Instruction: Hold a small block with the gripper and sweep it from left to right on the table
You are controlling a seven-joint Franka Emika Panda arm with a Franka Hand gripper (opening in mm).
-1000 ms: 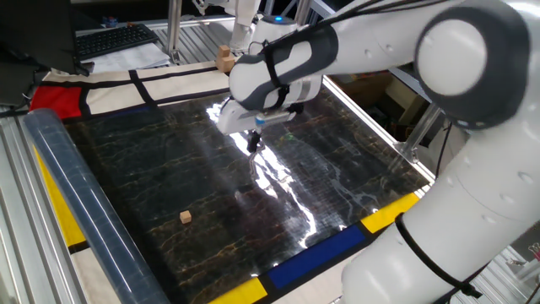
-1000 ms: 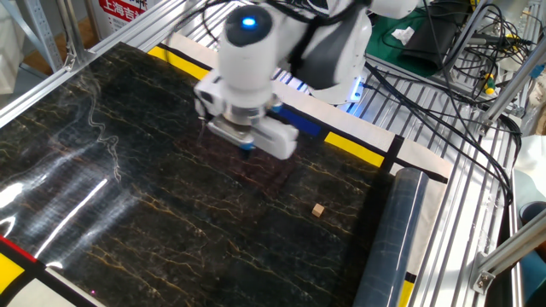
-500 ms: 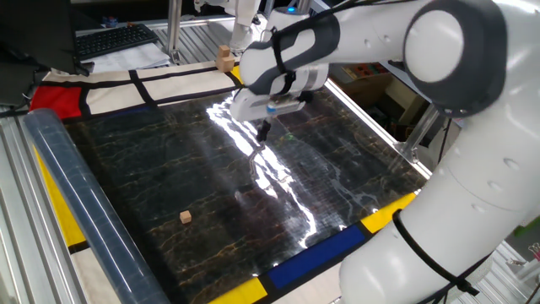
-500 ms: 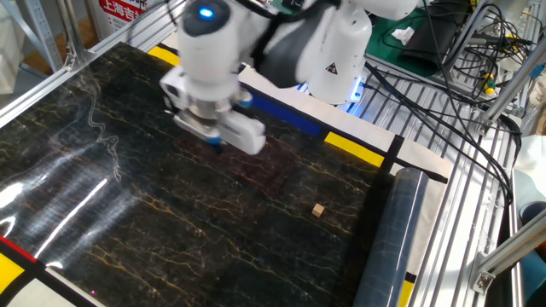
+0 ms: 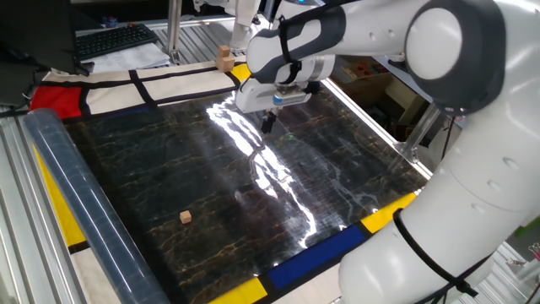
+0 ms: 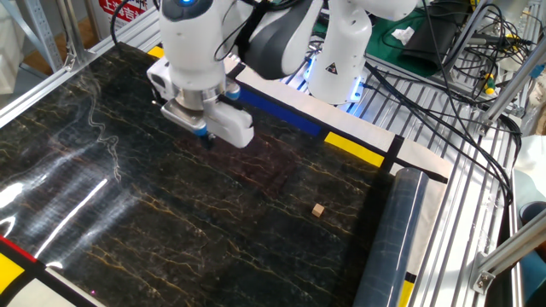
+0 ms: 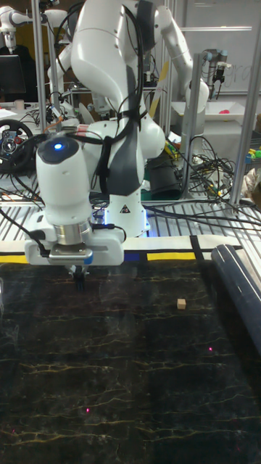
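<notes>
The small block (image 5: pixel 185 217) lay alone on the black tabletop (image 5: pixel 337 181) near the clear roll (image 5: pixel 80 219) along its edge, well apart from the gripper (image 5: pixel 268 125), whose fingers pointed down, seemingly together, over open marble.

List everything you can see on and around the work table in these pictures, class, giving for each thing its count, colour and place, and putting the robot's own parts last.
Glossy black marble-patterned table sheet: one, black with brownish veins, under the arm.
Border panels: several, white, yellow, blue and red with black lines, around the sheet.
Tiny light-tan wooden cube: one, tan, lying alone on the sheet, far from the gripper.
Tan wooden blocks: at least two, tan, stacked on the white border at the far edge.
Clear plastic roll: one, grey-blue, along one side of the sheet.
Keyboard: one, black, behind the table.
Robot arm: one, white and grey.
Gripper: one, dark, well above the sheet, nothing visible in it.
</notes>
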